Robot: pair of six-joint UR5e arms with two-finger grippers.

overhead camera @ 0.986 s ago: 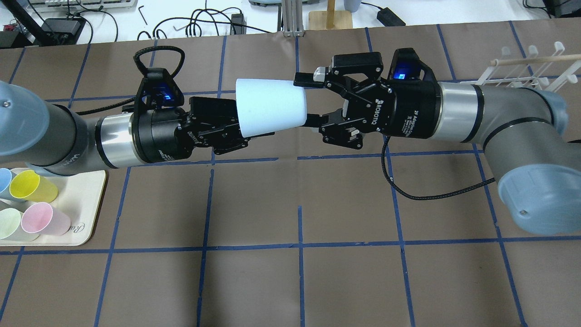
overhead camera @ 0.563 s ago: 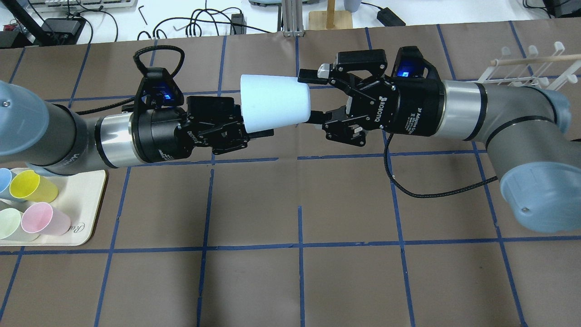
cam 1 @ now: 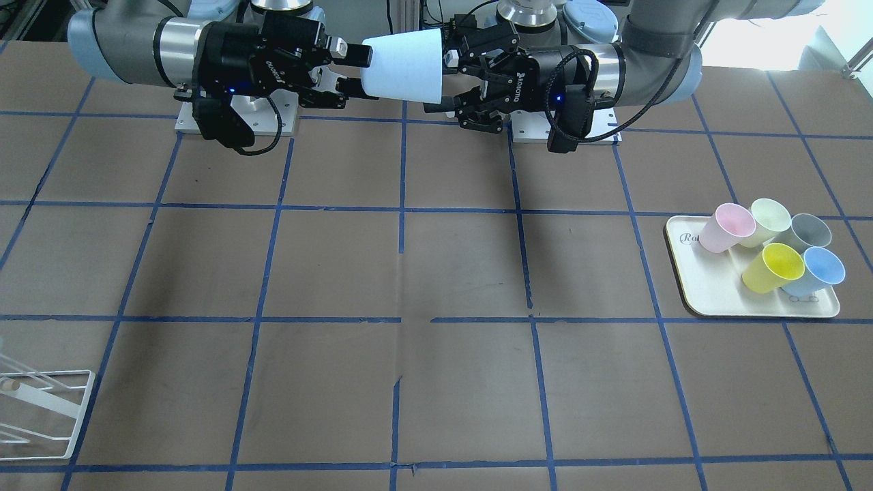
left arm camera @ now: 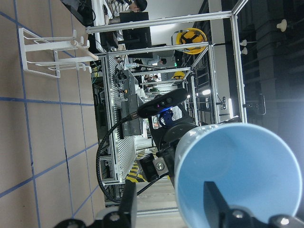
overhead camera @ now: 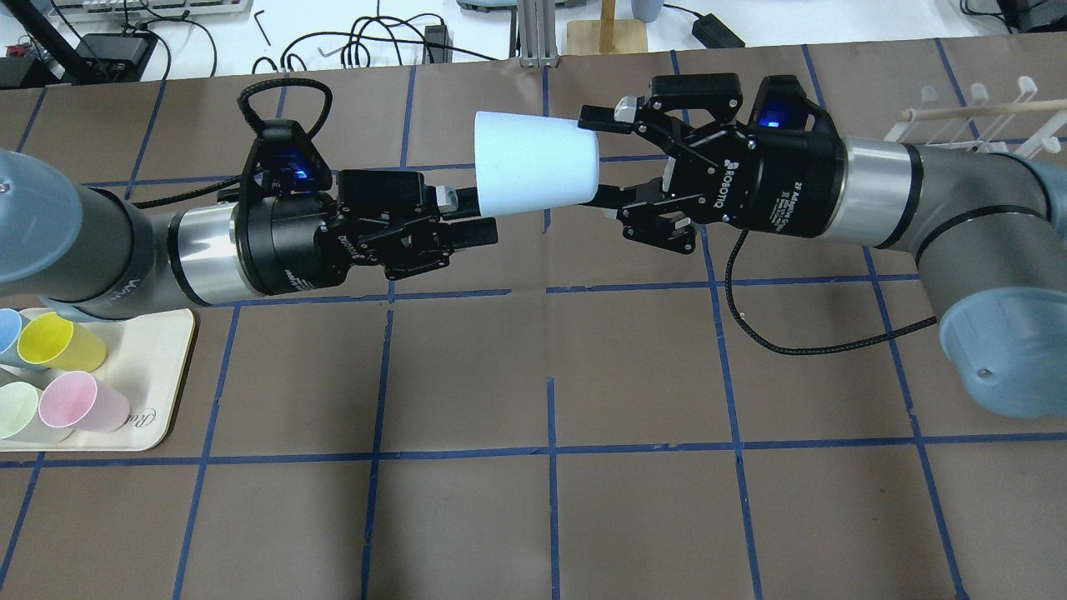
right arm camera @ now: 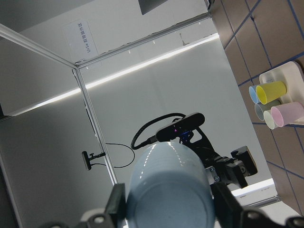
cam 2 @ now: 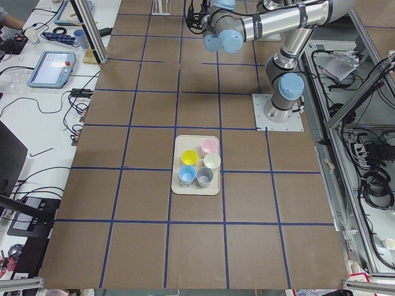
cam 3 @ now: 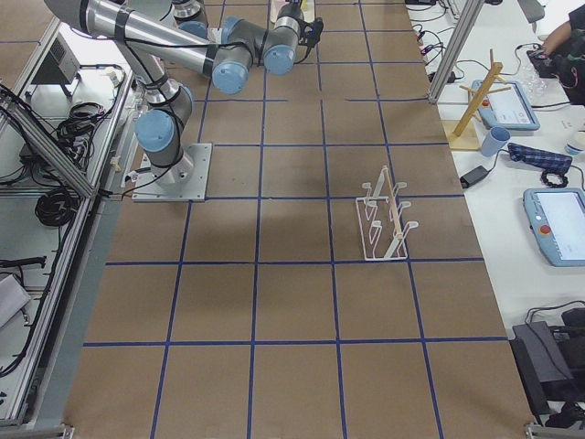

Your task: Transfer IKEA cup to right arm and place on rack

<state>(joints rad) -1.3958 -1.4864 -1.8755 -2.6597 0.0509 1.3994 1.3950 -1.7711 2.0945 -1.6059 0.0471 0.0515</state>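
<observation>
The pale blue IKEA cup (overhead camera: 533, 162) hangs on its side above the table, with its mouth toward my left gripper. My right gripper (overhead camera: 596, 160) is shut on its narrow base; in the right wrist view the fingers (right arm camera: 116, 202) flank the cup (right arm camera: 166, 185). My left gripper (overhead camera: 483, 215) is open at the rim. In the left wrist view one finger (left arm camera: 216, 204) stands in the cup's mouth (left arm camera: 237, 171) and the other is outside, both clear of the wall. The white wire rack (overhead camera: 959, 137) stands at the far right.
A cream tray (overhead camera: 158, 367) at the near left holds yellow (overhead camera: 58, 342), pink (overhead camera: 79, 400), pale green and blue cups. Cables and equipment lie beyond the table's far edge. In the front-facing view the rack (cam 1: 41, 409) is at the lower left corner.
The cup has moved right and a little farther away with my right gripper. My left gripper has let go of the rim, but the cup's edge is still between its fingers.
</observation>
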